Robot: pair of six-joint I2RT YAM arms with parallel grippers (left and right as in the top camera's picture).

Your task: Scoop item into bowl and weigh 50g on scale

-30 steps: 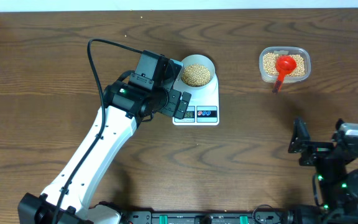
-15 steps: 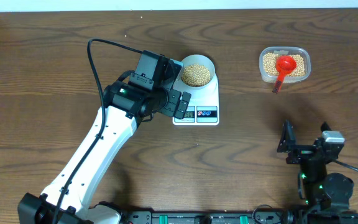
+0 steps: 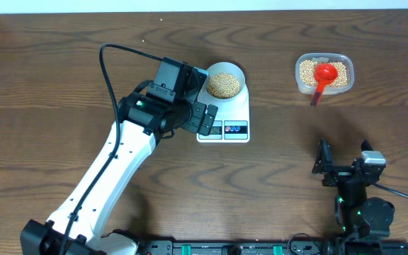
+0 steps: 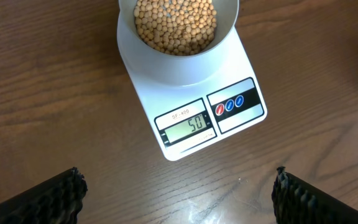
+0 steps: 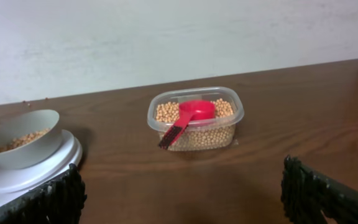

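- Our left jaws stand wide and empty; the bowl [image 4: 179, 70] of beans [image 4: 176, 25] on the scale [image 4: 194, 99] lies just ahead
- Our right jaws, wide too, sit well apart

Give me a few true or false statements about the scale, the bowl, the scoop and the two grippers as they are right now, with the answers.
1. The scale shows 50 on its display. True.
2. The red scoop lies in the bowl. False: it rests in the clear tub.
3. The bowl sits on the scale, holding beans. True.
4. The left gripper is shut on the bowl. False: it is open, holding nothing.
5. The right gripper is open and empty. True.
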